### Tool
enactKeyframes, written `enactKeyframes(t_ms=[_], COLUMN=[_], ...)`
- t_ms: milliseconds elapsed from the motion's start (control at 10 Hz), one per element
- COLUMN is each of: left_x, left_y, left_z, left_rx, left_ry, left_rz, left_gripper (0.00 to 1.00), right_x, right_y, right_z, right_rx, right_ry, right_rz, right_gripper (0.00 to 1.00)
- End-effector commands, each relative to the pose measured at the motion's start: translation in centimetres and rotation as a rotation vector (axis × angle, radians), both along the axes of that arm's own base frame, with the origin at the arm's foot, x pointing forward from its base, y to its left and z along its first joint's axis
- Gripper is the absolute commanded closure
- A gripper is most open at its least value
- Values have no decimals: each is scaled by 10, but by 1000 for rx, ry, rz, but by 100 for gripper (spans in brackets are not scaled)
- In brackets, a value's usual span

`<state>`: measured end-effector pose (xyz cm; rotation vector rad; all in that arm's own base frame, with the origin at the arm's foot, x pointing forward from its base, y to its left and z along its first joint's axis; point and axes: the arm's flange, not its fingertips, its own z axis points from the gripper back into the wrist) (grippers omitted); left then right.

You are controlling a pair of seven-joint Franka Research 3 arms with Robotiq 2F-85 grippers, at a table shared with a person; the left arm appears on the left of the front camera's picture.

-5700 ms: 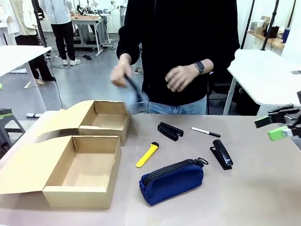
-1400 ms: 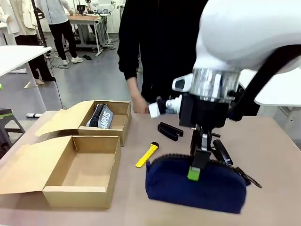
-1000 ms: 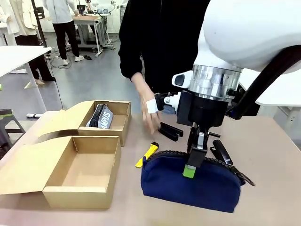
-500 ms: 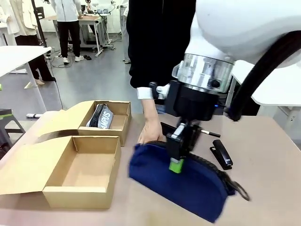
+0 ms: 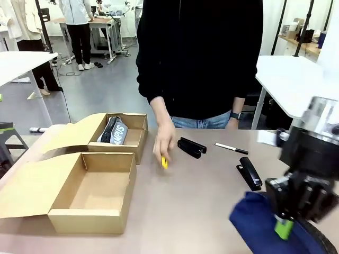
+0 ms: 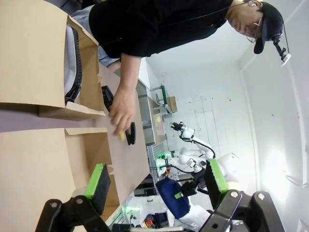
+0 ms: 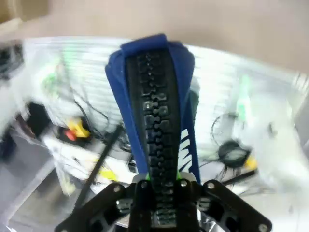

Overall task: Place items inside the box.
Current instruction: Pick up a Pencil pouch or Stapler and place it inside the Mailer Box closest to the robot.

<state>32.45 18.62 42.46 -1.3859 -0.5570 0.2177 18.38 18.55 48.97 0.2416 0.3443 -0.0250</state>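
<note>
I see the big box [image 5: 87,221] open and empty; the small box [image 5: 114,151] behind it holds a grey case [image 5: 115,130]. My right gripper [image 5: 284,226] clamps the pouch [image 5: 251,222] over the table's [image 5: 201,196] near-right corner. My left gripper [image 6: 157,179] gapes, holding nothing.

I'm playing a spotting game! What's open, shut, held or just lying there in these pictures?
big box: lid open, empty.
small box: lid open, grey pouch inside.
navy pouch: zipped, held by right hand.
right hand: shut on navy pouch.
left hand: open, empty.
yellow knife: held in person's hand.
pen: capped, on table.
stapler: closed, on table.
</note>
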Motion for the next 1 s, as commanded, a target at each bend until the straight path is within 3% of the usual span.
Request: enactKeyframes(t_ms=[0, 200, 400, 500, 600, 700, 900], left_x=[-1, -1, -1, -1, -1, -1, -1], left_y=[0, 0, 0, 0, 0, 0, 0], left_z=[0, 0, 0, 0, 0, 0, 0], left_rx=[0, 0, 0, 0, 0, 0, 0], left_ry=[-24, -24, -24, -24, -24, -24, -24], left_rz=[-9, -9, -9, -9, -9, -9, -9], left_gripper=[0, 0, 0, 0, 0, 0, 0], right_x=[-13, 2, 47, 76, 99, 116, 122], right_y=[21, 49, 112, 155, 195, 234, 299], right_z=[0, 17, 37, 48, 56, 63, 54], right_rx=[-30, -51, -105, -105, -64, 42, 103], right_ry=[76, -37, -229, -322, -411, -455, -372], right_rz=[-215, -165, -34, -18, 72, 180, 142], right_gripper=[92, 92, 92, 92, 92, 92, 92])
